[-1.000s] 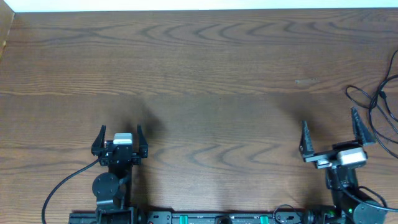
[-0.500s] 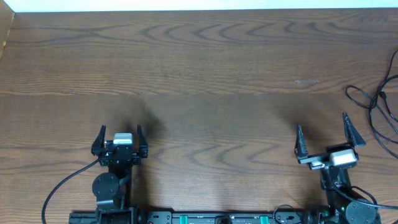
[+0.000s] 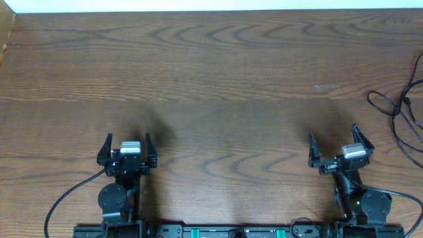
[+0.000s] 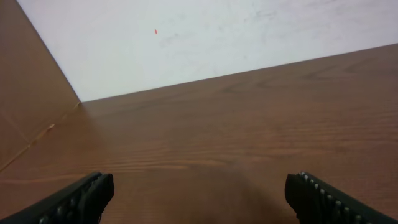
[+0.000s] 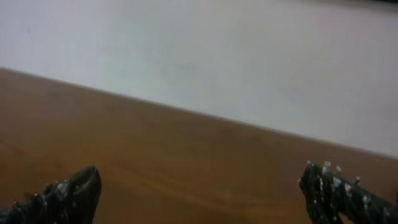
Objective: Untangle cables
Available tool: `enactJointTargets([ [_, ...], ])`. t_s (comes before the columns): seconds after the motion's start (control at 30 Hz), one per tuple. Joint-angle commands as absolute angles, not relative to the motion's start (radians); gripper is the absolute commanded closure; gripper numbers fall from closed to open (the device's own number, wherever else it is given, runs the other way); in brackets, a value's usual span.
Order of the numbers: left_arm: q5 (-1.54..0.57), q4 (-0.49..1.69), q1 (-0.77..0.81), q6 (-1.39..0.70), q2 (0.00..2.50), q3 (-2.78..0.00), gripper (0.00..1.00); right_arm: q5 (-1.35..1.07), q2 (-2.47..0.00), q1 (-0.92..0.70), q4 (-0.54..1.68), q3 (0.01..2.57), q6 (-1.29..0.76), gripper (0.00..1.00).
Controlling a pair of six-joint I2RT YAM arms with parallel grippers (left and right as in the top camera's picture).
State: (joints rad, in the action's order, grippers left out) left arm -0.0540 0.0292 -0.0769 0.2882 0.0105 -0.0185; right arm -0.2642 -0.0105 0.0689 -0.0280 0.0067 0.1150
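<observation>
No text, label, brand, number or sign can be read in any of the views.

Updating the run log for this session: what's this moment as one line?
left gripper: open, empty | right gripper: open, empty | cables: loose loops at far right, touched by neither gripper
</observation>
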Motion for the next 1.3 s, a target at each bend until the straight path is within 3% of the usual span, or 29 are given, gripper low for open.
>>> enactJointTargets([
  [0.0,-0.052,0.068,-0.080,0.279,0.004,-0.004,0.06,-0.242,-0.005,0.067,0.060,0.005,0.129,0.01],
  [0.83,-0.052,0.068,-0.080,0.279,0.004,-0.004,0.06,-0.176,-0.005,0.039,0.061,0.006,0.170,0.01],
  [1.13,-0.052,0.068,-0.080,0.279,0.004,-0.004,0.06,-0.020,-0.005,0.018,0.072,0.006,-0.074,0.01],
  [1.27,-0.052,0.068,-0.080,0.279,0.004,-0.004,0.06,-0.001,-0.005,0.018,0.075,0.006,-0.075,0.01],
])
